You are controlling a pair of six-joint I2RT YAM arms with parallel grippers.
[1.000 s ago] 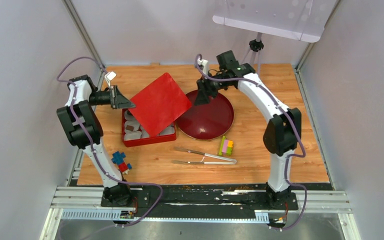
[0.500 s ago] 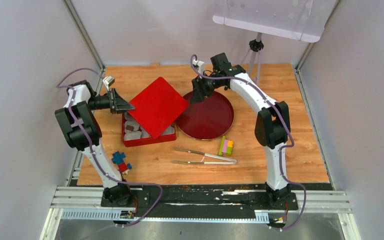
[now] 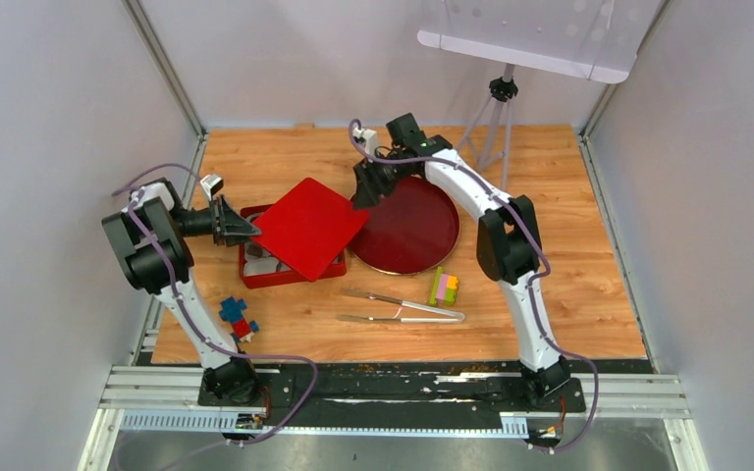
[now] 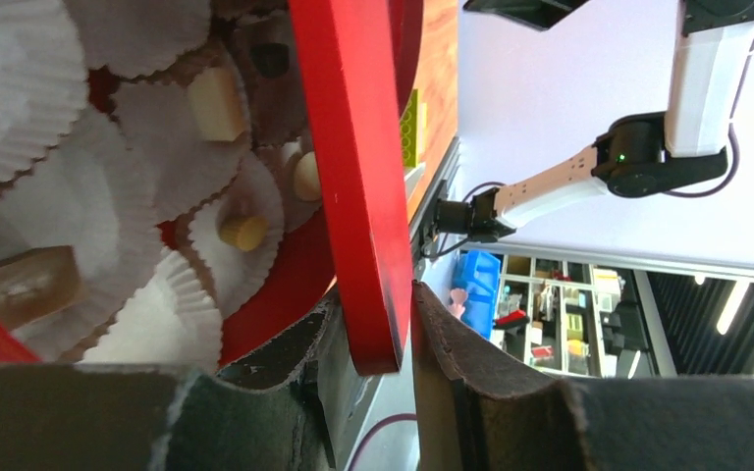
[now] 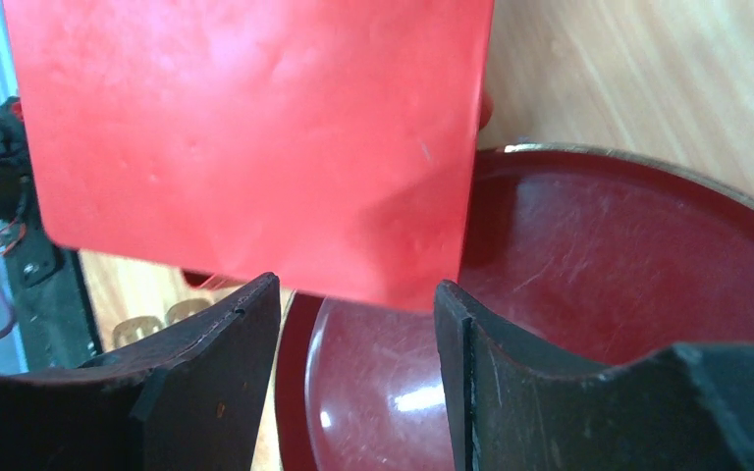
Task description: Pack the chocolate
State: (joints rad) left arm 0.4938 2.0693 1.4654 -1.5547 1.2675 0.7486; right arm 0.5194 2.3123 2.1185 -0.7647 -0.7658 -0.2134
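Note:
Chocolates lie in white paper cups inside the red box (image 3: 255,278): a cream block (image 4: 215,101), a yellow round one (image 4: 243,232), a pale oval (image 4: 305,177) and a brown bar (image 4: 20,289). The red square lid (image 3: 306,228) lies tilted over the box and hides most of it from above. My left gripper (image 3: 243,232) is shut on the lid's left corner, whose edge (image 4: 353,196) stands between the pads. My right gripper (image 3: 364,193) is open at the lid's far right corner (image 5: 255,137), above the plate, gripping nothing.
A dark red round plate (image 3: 417,235) sits right of the box, its rim under the lid's corner. Metal tongs (image 3: 403,306) and a stack of coloured blocks (image 3: 443,287) lie in front of it. More blocks (image 3: 237,316) sit near the left arm. A tripod (image 3: 496,108) stands at the back.
The lid has come down and leftward, from held high and steep to lying low over the box. Both grippers moved down with it. The left jaws have widened slightly.

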